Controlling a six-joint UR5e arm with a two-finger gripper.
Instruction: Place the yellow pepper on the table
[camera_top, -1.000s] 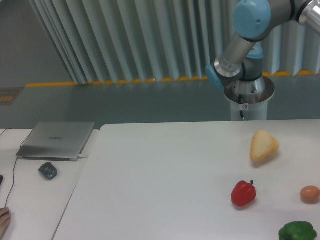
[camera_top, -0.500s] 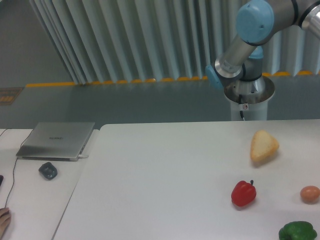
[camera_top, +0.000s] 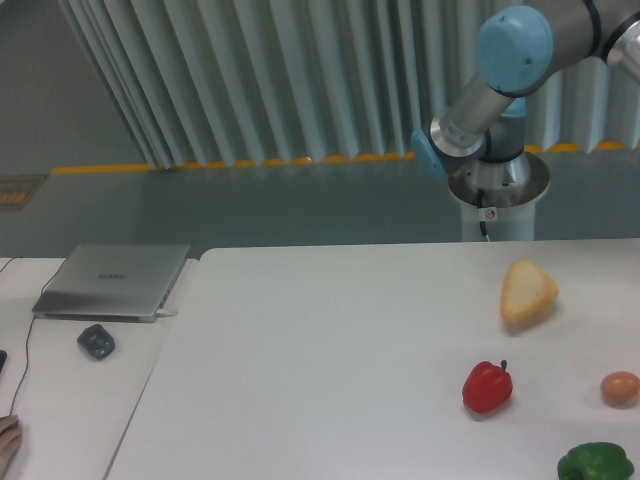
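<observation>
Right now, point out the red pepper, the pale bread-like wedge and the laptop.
red pepper (camera_top: 487, 388), fixed camera, middle of its body.
pale bread-like wedge (camera_top: 527, 291), fixed camera, centre of its top face.
laptop (camera_top: 113, 278), fixed camera, middle of the closed lid.

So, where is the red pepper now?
The red pepper sits on the table at the right, below the bread wedge and left of the egg.

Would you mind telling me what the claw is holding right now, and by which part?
It cannot be told: the claw is out of frame, and no yellow pepper shows on the table.
</observation>
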